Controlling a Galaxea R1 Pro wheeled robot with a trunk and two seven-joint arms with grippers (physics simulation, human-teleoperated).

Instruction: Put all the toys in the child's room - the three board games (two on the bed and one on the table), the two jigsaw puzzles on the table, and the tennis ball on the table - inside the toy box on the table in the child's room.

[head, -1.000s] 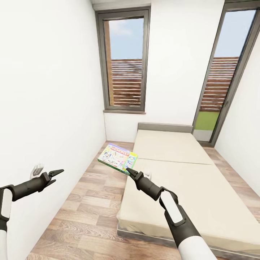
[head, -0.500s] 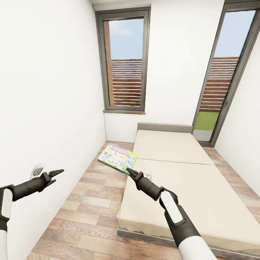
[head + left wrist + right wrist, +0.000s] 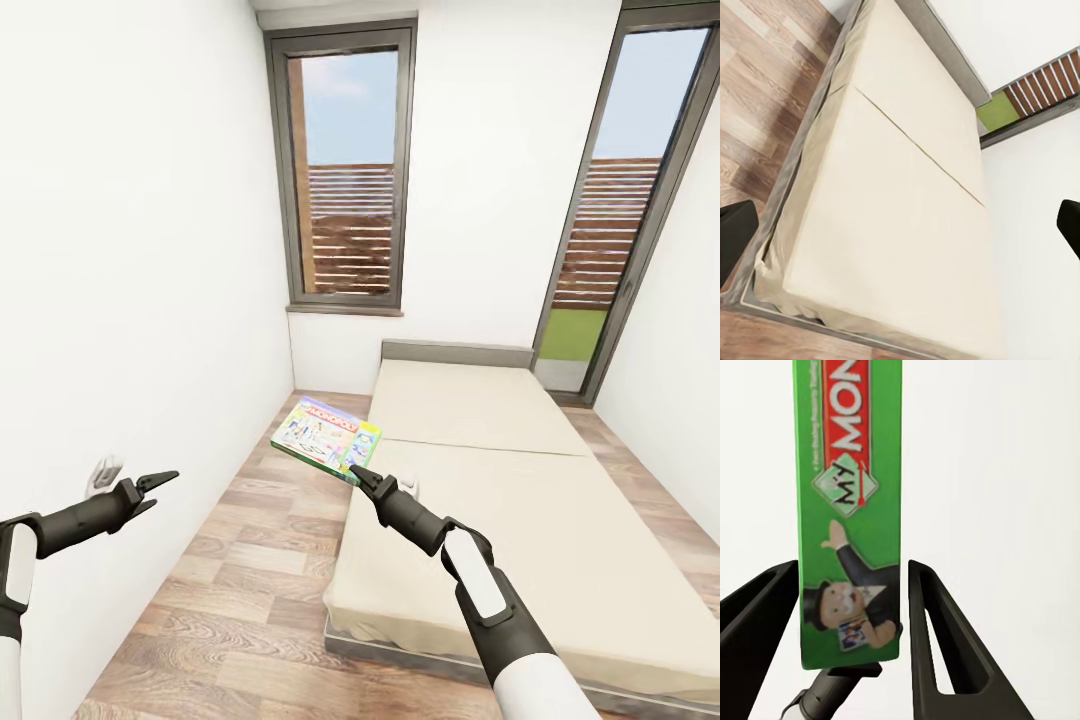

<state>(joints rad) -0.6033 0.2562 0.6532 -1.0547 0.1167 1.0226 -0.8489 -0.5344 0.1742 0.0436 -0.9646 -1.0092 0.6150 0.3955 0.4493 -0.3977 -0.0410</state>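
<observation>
From the head view, we are holding the Monopoly board game (image 3: 328, 437) still near the bed (image 3: 520, 500), and the grip is what matters: the box sticks out flat beyond the tips of the right gripper (image 3: 357, 472), pinched only at its near edge, so we should turn slowly and keep it level. The left gripper (image 3: 160, 481) hangs over the floor with its fingers wide apart and nothing between them.

In the left wrist view, both dark fingertips (image 3: 736, 234) sit wide apart at the frame's edges, the bare mattress between them.

In the right wrist view, the green box edge (image 3: 849, 510) stands between the fingers (image 3: 937, 660); one seems to press it, though contact on the other side is hard to judge.
</observation>
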